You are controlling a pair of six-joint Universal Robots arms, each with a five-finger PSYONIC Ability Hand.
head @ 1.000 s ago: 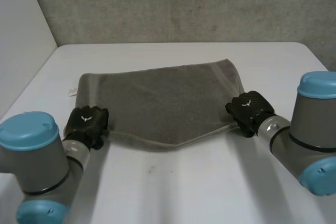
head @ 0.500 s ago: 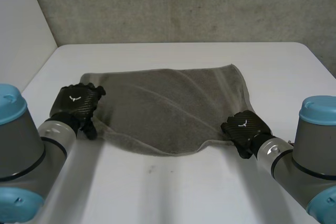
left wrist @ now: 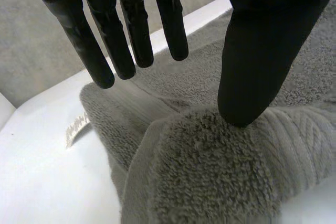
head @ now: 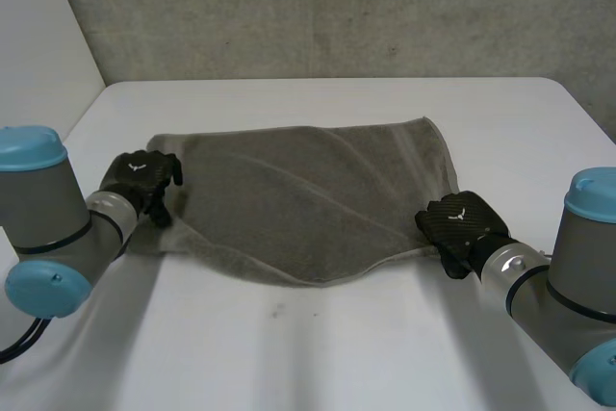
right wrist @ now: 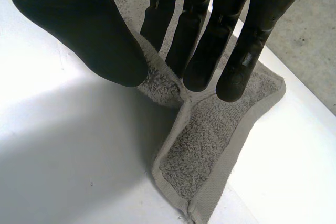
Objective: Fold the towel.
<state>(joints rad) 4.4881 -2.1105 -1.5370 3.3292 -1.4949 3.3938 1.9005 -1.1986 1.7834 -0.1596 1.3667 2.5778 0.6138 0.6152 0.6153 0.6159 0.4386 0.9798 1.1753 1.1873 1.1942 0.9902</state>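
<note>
Grey towel point(head: 308, 201) flat on the white worktop point(head: 327, 353), its long axis running from one robot hand to the other. The right robot hand point(head: 456, 225) pinches the towel's near right corner between thumb and straight fingers. The left robot hand point(head: 142, 178), at the near left corner, is released (only the thumb touches bunched cloth). Folding toward the towel's far edge probably needs a left regrasp.

The grey terry towel point(head: 308, 194) lies spread on the white table point(head: 318, 334), near edge bowed, near corners bunched.
</note>
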